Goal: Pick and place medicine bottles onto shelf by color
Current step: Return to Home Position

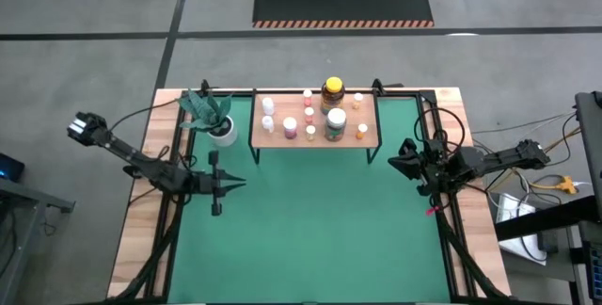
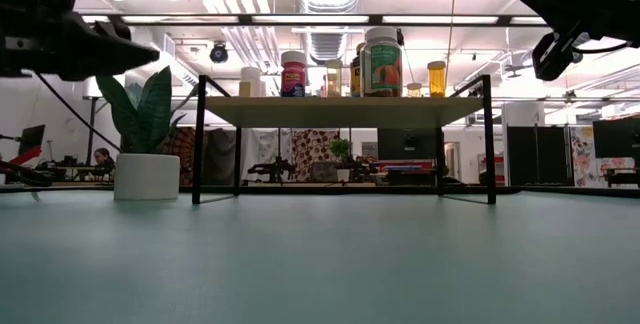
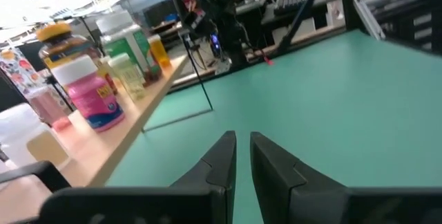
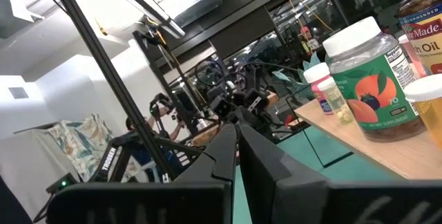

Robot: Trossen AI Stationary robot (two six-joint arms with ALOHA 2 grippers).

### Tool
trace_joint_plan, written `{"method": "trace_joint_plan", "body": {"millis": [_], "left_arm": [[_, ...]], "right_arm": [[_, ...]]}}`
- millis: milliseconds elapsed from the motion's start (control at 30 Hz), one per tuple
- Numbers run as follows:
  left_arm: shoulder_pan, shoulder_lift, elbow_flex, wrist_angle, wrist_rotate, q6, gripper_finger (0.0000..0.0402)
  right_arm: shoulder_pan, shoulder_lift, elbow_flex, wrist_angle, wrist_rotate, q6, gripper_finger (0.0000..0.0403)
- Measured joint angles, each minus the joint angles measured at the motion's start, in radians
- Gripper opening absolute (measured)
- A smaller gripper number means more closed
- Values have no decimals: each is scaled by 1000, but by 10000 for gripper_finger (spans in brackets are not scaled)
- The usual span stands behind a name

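The medicine bottles (image 1: 310,115) all stand upright on the shelf (image 1: 282,141), a light-wood board on black legs at the table's far middle. They are small white, pink and orange ones, a yellow jar (image 1: 332,88) and a greenish white-lidded jar (image 1: 336,122). My left gripper (image 1: 243,182) hovers shut at the left over the green mat, pointing level toward the right; the shelf and a pink bottle (image 3: 93,92) show beside it in its wrist view. My right gripper (image 1: 391,160) hovers shut near the shelf's right end, pointing left, with the greenish jar (image 4: 369,86) close by. Neither holds anything.
A white pot with a green plant (image 1: 223,132) stands left of the shelf, just beyond my left gripper. The green mat (image 1: 310,239) stretches bare in front of the shelf. Cables run along the right table edge (image 1: 442,201).
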Motion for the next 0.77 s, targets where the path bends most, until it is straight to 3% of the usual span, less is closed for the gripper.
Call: {"method": "trace_joint_plan", "body": {"millis": [767], "left_arm": [[0,226,0,0,0,0,28]], "right_arm": [[0,0,0,0,0,0,9]]}}
